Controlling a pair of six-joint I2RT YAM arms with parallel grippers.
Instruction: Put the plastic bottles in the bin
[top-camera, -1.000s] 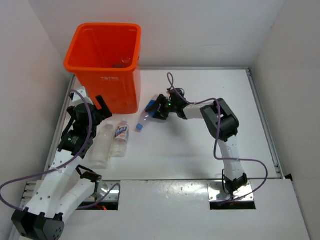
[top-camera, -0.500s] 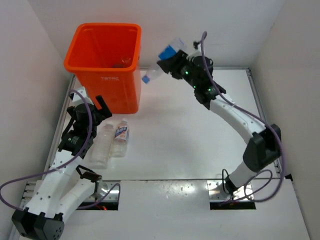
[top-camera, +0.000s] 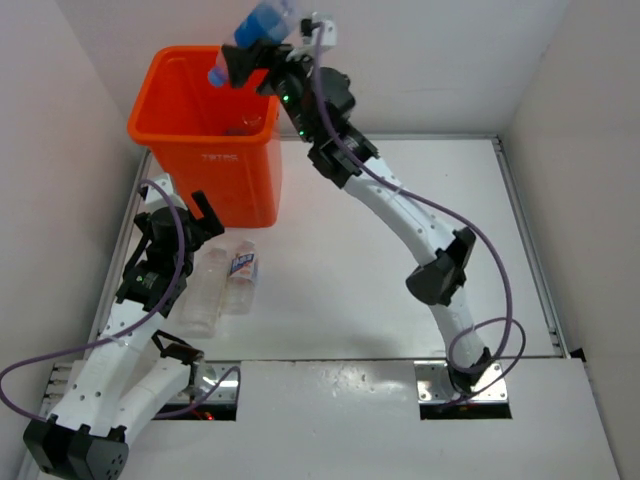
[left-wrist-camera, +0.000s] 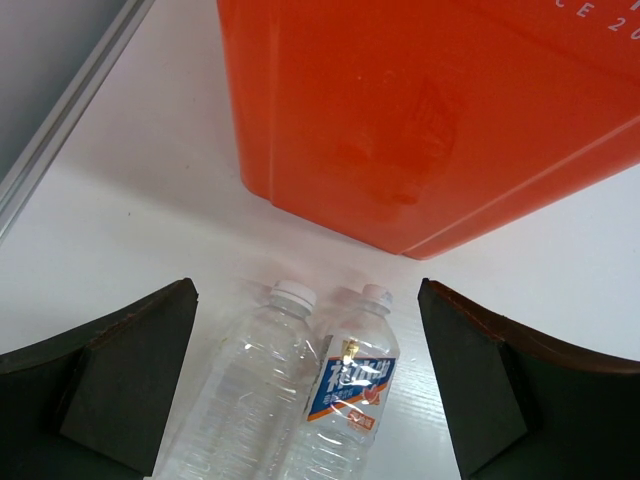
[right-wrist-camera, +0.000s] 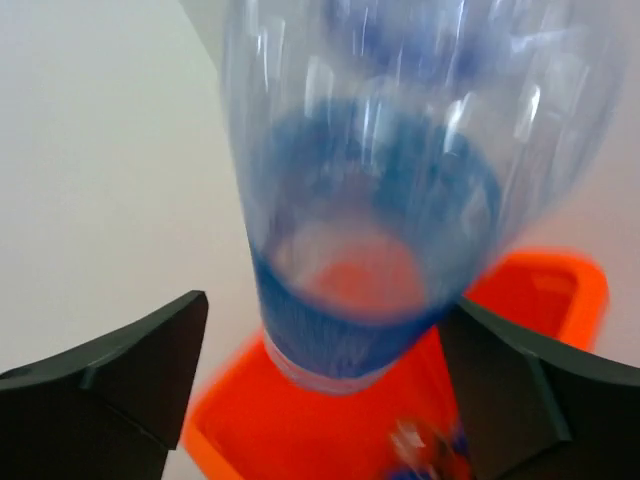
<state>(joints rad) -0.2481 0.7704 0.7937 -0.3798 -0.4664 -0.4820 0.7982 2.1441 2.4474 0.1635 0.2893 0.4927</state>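
Observation:
The orange bin stands at the table's far left. My right gripper hangs over the bin's right rim, jaws spread wide. A clear bottle with a blue label sits blurred between them, cap pointing down and left. In the right wrist view this bottle fills the space between the open gripper, with the bin below. One clear bottle lies inside the bin. My left gripper is open over a plain bottle and a labelled bottle lying side by side.
White walls close in the table on the left, back and right. The two lying bottles rest just in front of the bin, beside the left arm. A metal rail runs along the table's right edge.
The right arm lifted the blue-labelled bottle off the table and swung it up and left over the bin. Its jaws have spread apart. The left arm has not moved.

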